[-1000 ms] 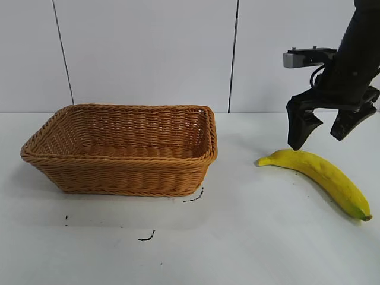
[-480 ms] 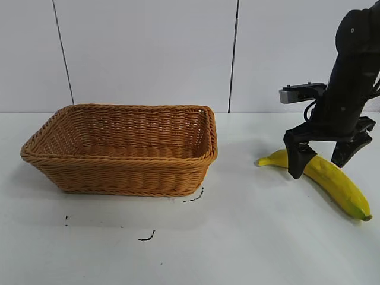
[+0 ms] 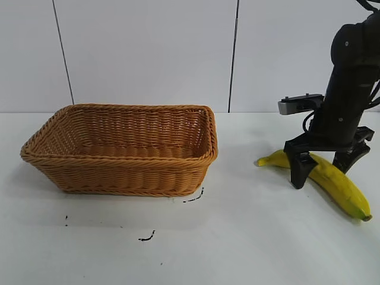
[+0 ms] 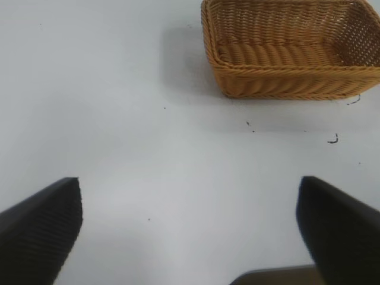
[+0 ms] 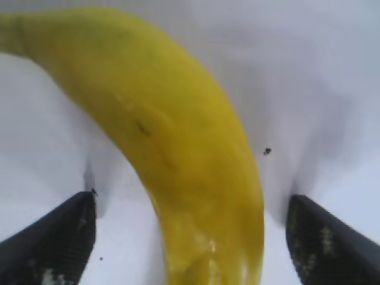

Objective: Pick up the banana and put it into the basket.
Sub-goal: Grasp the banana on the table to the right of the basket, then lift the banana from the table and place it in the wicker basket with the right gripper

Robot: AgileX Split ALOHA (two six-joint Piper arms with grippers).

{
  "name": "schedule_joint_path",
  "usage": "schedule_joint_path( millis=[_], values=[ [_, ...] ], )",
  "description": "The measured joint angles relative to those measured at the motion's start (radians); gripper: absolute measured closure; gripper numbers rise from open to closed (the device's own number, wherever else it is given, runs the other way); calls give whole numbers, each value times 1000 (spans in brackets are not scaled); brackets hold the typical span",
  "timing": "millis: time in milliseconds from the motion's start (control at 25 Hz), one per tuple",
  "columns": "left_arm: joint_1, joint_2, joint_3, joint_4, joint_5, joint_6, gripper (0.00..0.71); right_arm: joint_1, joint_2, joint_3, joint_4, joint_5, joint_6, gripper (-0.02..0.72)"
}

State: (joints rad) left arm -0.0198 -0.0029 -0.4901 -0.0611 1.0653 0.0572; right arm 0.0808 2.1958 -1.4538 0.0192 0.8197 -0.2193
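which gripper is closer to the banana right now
Right. The right gripper straddles the banana, open fingers on either side. The left gripper is out of the exterior view, over bare table in front of the basket.

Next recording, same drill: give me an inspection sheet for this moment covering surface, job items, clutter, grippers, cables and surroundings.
Surface: white table, with a few small black marks in front of the basket.
Job's things: banana lying on the table right of the basket, not lifted; wicker basket upright with nothing in it.
Clutter: nothing seen.
Grippers: right gripper lowered over the banana, open, one finger on each side of it, not closed on it; left gripper open above bare table, away from the basket, seen only in the left wrist view.
Cables: black cable looping beside the right wrist.
Surroundings: pale panelled wall with dark vertical seams behind the table.
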Motion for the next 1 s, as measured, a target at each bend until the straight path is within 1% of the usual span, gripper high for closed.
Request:
schedule_joint_path(
  millis=[40, 80, 120, 240, 320, 360, 480, 560, 640, 760, 1000],
  values=[
    [0, 0, 0, 0, 0, 0, 15, 0, 0, -4, -8, 14, 11, 323],
    [0, 0, 0, 0, 0, 0, 15, 0, 0, -10, -19, 29, 24, 403],
    [0, 0, 0, 0, 0, 0, 15, 0, 0, -15, -35, 45, 27, 378],
    [0, 0, 0, 0, 0, 0, 15, 0, -3, -55, -69, 95, 42, 386],
    [0, 0, 0, 0, 0, 0, 15, 0, -17, -106, -78, 150, 45, 386],
    [0, 0, 0, 0, 0, 0, 15, 0, -27, -140, -78, 182, 46, 386],
    [0, 0, 0, 0, 0, 0, 15, 0, -56, -259, -58, 329, 48, 386],
    [0, 0, 0, 0, 0, 0, 15, 0, -68, -332, -29, 374, 48, 386],
    [0, 0, 0, 0, 0, 0, 15, 6, -76, -396, -12, 381, 48, 386],
    [0, 0, 0, 0, 0, 0, 15, 35, -77, -456, -6, 386, 46, 386],
    [0, 0, 0, 0, 0, 0, 15, 146, -75, -533, -1, 397, -8, 386]
  ],
)
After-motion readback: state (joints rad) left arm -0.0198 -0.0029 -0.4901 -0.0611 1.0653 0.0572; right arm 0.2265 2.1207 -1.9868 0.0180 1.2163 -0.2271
